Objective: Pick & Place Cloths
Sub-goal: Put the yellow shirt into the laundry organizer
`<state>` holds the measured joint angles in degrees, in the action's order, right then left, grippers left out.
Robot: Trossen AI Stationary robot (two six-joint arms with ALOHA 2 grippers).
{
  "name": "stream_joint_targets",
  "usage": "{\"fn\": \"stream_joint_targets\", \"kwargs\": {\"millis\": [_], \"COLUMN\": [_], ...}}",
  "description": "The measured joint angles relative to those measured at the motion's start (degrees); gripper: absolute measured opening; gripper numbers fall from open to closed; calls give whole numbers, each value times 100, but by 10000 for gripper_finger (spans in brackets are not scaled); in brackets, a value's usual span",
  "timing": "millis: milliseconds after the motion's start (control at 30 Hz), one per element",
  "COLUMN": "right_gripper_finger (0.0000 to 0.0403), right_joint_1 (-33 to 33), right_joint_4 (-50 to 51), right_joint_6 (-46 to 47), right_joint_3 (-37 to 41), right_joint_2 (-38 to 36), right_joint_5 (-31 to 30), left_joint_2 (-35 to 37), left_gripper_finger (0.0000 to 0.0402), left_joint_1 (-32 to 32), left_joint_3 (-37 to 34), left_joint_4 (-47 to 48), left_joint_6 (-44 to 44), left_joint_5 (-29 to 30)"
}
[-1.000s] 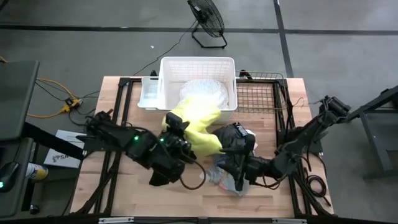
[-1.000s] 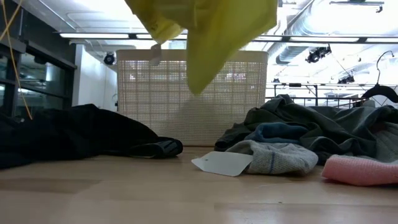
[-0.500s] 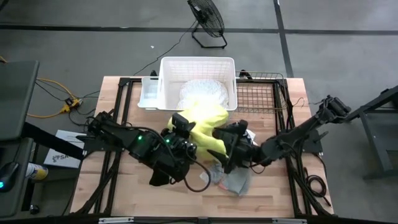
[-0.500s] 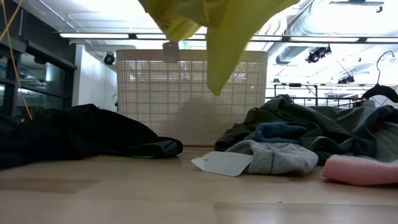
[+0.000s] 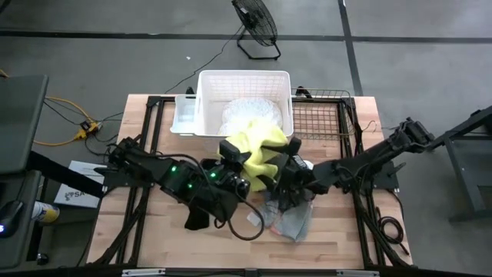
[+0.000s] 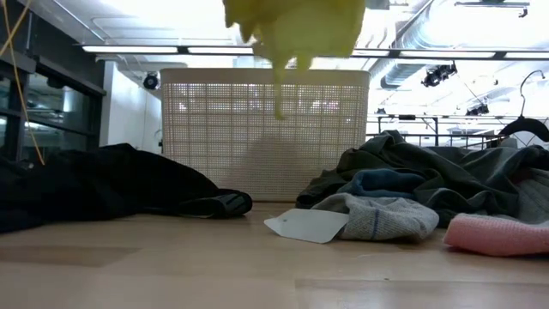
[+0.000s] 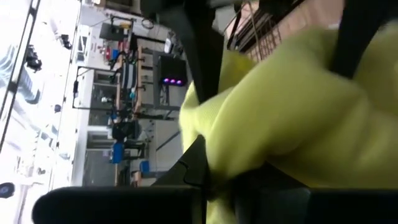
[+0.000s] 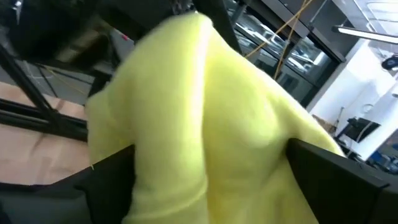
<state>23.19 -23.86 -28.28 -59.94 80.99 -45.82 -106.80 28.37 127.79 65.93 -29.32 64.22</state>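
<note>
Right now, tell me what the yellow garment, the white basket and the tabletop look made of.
Yellow garment: soft matte fabric, judging by how it bunches and droops between both claws. White basket: probably rigid plastic, its wall a fine moulded lattice. Tabletop: pale wood by its faint grain, smooth finish.

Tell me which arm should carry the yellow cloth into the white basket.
Probably both. The left gripper and the right gripper each clamp the bright yellow fabric cloth, lifted just in front of the white slatted plastic basket. The left sits slightly nearer the rim.
</note>
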Motion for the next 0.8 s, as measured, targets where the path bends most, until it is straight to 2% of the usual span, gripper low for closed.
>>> {"fn": "stream_joint_targets", "kwargs": {"millis": [233,367,533,633,800], "right_gripper_finger": [375,375,367,335,248], "right_joint_1": [-264,-328,-327,-317,-237], "right_joint_4": [-31,-33,-106,-144,-142], "right_joint_6": [-8,-21,-25,-20,7], "right_joint_3": [0,0,0,0,0], "right_joint_2": [0,0,0,0,7], "right_joint_5": [66,302,314,358,409], "left_joint_2": [4,9,11,13,13], "left_gripper_finger": [29,29,29,29,29], "left_joint_1": [-3,-5,-5,-5,-1], "left_joint_3": [0,0,0,1,2], "left_joint_4": [-496,-677,-895,-989,-1011], "left_joint_6": [-345,-373,-376,-409,-409], "left_joint_5": [-593,-964,-1166,-1238,-1273]}}
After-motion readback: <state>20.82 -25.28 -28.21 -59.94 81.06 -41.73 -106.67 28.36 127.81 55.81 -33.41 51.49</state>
